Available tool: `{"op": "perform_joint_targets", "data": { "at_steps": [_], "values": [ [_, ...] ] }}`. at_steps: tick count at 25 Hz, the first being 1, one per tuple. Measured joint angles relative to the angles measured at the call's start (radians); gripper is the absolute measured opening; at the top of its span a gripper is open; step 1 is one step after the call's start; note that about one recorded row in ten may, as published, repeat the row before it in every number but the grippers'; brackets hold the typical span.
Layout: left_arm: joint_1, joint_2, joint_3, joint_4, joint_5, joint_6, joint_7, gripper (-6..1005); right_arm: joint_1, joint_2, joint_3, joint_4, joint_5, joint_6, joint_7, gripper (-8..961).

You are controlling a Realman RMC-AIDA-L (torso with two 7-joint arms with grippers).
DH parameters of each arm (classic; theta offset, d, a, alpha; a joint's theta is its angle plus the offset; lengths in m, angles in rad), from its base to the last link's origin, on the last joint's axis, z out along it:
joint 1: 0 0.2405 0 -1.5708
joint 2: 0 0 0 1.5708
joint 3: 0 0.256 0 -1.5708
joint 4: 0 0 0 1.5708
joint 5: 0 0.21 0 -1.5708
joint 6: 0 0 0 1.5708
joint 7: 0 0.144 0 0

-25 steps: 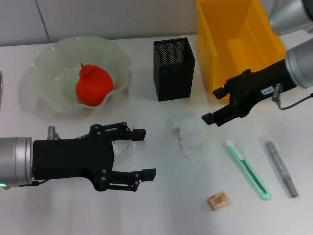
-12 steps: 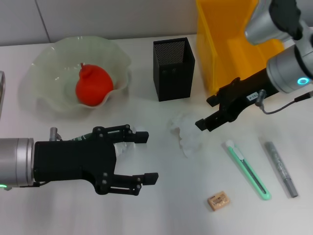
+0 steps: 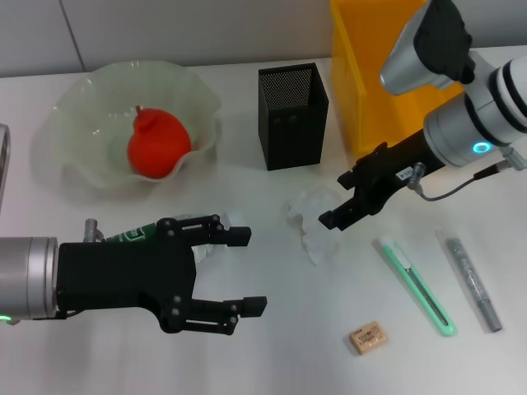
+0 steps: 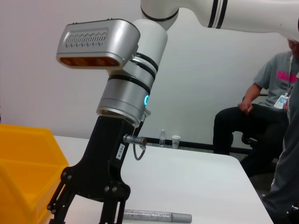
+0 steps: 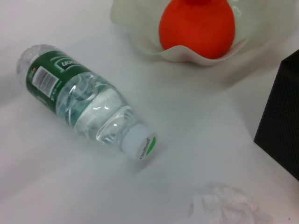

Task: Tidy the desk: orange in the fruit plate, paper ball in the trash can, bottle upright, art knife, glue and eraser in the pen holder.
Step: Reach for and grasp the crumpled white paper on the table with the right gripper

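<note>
Left gripper [image 3: 239,271], fingers apart, hovers over the bottle [image 5: 84,108] lying flat on the tabletop [image 3: 272,354]; it could roll away. Right gripper [image 3: 331,218], fingers apart, could easily shove the paper ball [image 3: 317,222] aside.

Counting across the desk: 1 orange [image 3: 158,144], sitting in 1 fruit plate [image 3: 78,107]. 1 pen holder [image 3: 292,115] in black mesh, 1 yellow trash can [image 3: 387,74] beside it. 1 paper ball [image 3: 317,224] in the middle, 1 bottle [image 5: 84,105] lying on its side. Down the right side, 1 green art knife [image 3: 417,285], 1 grey glue stick [image 3: 473,284], and 1 eraser [image 3: 367,337]. 2 grippers over the table: 1 left gripper [image 3: 239,271] and 1 right gripper [image 3: 336,212]. That makes 9 loose or standing items on the desk, 1 of each kind.
</note>
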Motion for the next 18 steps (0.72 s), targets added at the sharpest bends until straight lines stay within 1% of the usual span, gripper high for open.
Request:
{"op": "perform_joint_targets", "data": {
  "at_steps": [9, 18],
  "values": [
    [0.001, 0.000, 0.006, 0.000, 0.000, 0.002, 0.000, 846, 0.055, 0.000, -0.004, 0.086, -0.030, 0.061, 0.000, 825],
    [0.001, 0.000, 0.007, 0.000, 0.000, 0.003, 0.011, 847, 0.075, 0.000, -0.004, 0.123, -0.036, 0.075, 0.000, 826]
  ]
}}
